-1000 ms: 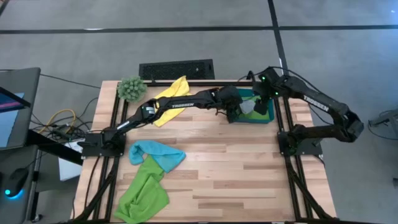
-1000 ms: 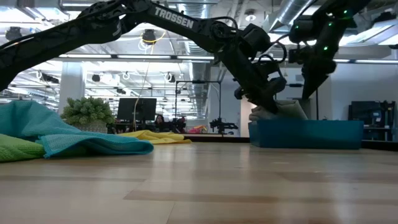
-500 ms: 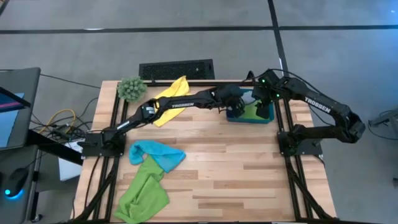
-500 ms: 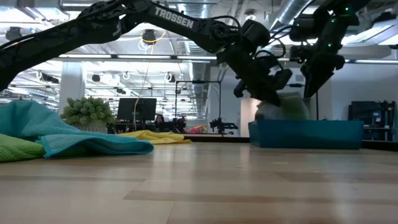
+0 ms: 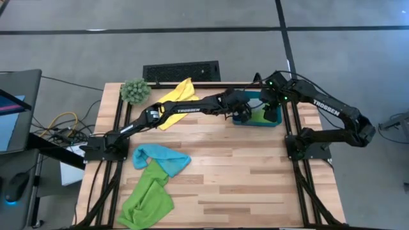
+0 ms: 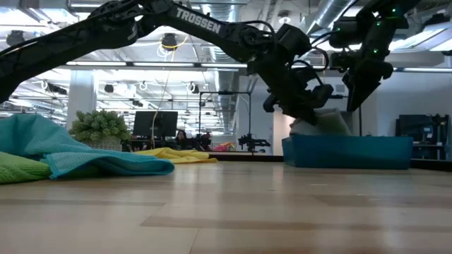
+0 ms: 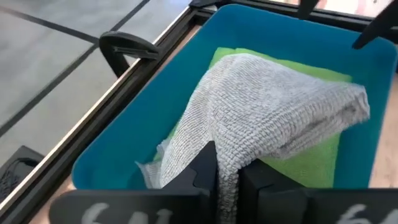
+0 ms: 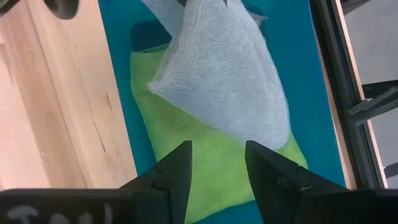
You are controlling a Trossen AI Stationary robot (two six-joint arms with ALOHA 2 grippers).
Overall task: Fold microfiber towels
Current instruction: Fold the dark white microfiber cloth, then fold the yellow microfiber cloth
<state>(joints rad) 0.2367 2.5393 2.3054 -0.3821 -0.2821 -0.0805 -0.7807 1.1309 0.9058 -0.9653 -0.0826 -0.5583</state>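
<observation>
Two end effectors meet over the blue bin, so we take that bin as our landmark and read the table from left to right. Farthest from the bin, at the near left corner, lie a lime green towel and a light blue towel, both rumpled and touching each other; neither looks folded yet. A yellow towel lies loose at the far edge under the left arm, just beside the fuzzy plant ball.

At the bin, we see the left end effector clenched on a corner of the grey towel, which drapes from that pinch down into the bin. Beneath it a folded lime green cloth lies flat on the bin floor, so the bin holds two cloths, grey on top of green. The right end effector hovers just above the bin with its fingers spread apart and nothing between them.

We judge the step in hand to be setting the grey towel onto the folded green one. The next move, as we read it, calls for the left fingers to let go so the cloth settles flat inside the bin walls without unfolding, while the right one may need to press or steady it. Three towels would then remain to fold.
</observation>
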